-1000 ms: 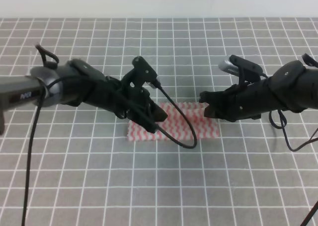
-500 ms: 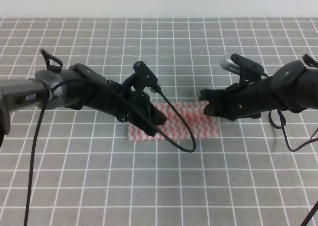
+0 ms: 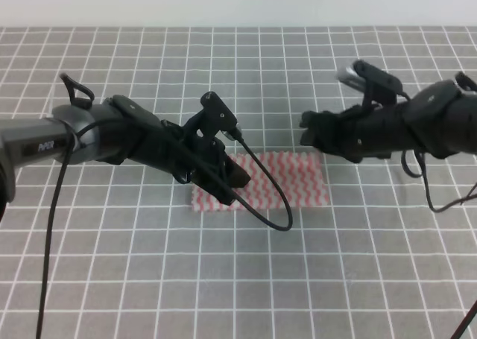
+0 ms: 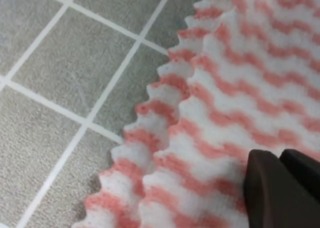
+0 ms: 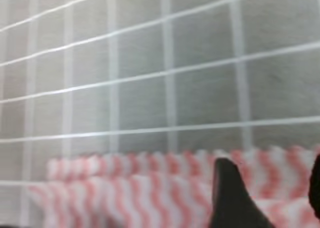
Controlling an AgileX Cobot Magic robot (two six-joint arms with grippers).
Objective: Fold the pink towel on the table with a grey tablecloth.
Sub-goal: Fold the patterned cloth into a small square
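While the pink towel [image 3: 287,181] lies folded on the grey worktop [image 3: 149,279] | left gripper [image 3: 232,181] at its 9 o'clock edge, jaws pressed together | right gripper [image 3: 307,128] above its 1 o'clock corner, jaws spread

One pink towel [image 3: 287,181], one table with a grey tablecloth [image 3: 149,264], two grippers, left gripper [image 3: 237,176], right gripper [image 3: 307,128]

A plain white band [image 3: 238,4] is seen along the whole top edge of the exterior high view, evenly lit and unmarked throughout.
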